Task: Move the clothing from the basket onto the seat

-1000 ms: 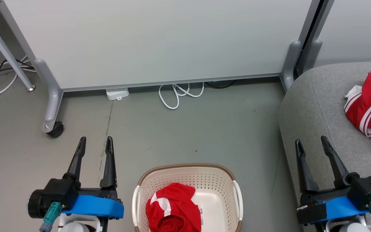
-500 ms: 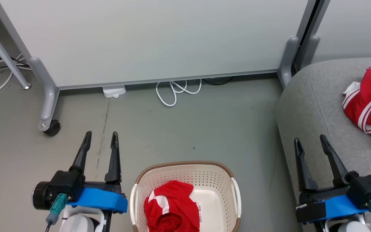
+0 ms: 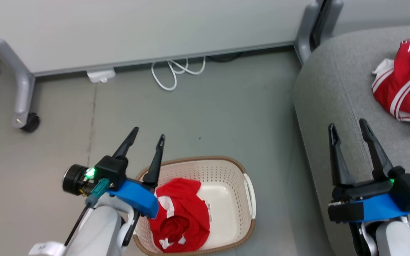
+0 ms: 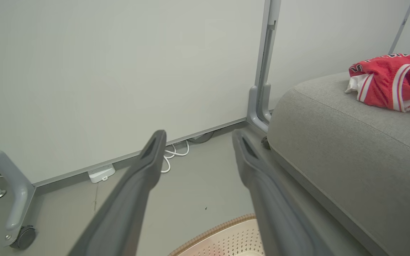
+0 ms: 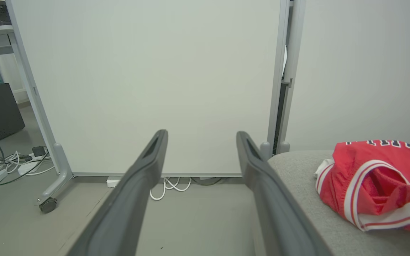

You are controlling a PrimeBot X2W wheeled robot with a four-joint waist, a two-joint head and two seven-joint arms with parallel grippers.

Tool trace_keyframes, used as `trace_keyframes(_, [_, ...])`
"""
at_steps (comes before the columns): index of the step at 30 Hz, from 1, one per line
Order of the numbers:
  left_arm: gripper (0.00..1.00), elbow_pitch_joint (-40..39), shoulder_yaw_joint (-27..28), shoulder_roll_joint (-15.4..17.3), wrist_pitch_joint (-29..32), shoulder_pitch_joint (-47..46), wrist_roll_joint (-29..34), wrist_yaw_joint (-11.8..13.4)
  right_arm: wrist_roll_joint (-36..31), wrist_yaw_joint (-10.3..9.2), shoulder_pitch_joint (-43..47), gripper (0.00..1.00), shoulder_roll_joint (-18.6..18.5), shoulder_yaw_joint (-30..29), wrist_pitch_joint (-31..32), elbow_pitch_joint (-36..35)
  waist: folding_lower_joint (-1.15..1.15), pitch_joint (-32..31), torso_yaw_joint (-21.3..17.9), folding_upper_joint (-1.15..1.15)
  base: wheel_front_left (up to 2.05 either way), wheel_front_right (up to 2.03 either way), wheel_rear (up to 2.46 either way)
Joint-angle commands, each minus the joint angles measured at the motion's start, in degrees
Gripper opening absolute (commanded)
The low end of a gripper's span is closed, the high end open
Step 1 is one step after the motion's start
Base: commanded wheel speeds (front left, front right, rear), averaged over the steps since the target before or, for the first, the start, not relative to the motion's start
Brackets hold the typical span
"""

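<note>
While I swing left gripper (image 3: 148, 133) to basket (image 3: 226, 159) (camera dips too), it and right gripper (image 3: 347, 124) stay spread, empty; red garment (image 3: 182, 213) inside next, jersey (image 3: 404, 85) on seat (image 3: 333, 89).

Long dark fingers (image 3: 336, 160) on the left gripper (image 3: 148, 132) and the right gripper (image 3: 346, 124), black housings (image 3: 114, 167), blue bands (image 3: 135, 197), teal connectors (image 3: 99, 186), green lights (image 3: 90, 173), pale forearms (image 3: 96, 227)

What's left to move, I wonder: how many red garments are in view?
2: one red garment crumpled in the basket; a lettered red garment on the grey sofa. More may hide underneath.
</note>
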Motion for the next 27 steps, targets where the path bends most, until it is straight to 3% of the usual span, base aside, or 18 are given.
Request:
trace_keyframes(1, [1.00, 1.0, -1.3, 0.4, -0.1, -1.8, -0.3, 0.0, -0.5, 0.03, -1.2, 1.00, 0.1, -0.1, 0.0, -0.5, -0.01, 2.7, -1.6, 0.00, 0.00, 0.00, 0.00])
trace_keyframes(19, [1.00, 23.4, -26.8, 3.6, -0.2, -19.8, -5.4, 0.0, -0.5, 0.03, -12.8, 1.00, 0.1, 1.6, 0.0, -4.2, -0.01, 21.2, -7.8, 0.00, 0.00, 0.00, 0.00])
trace_keyframes(27, [1.00, 33.7, -37.7, 3.5, 1.5, -25.7, -7.3, 0.0, -0.4, 0.03, -16.5, 1.00, 0.1, 2.9, 0.0, -5.8, -0.01, 28.1, -10.0, 0.00, 0.00, 0.00, 0.00])
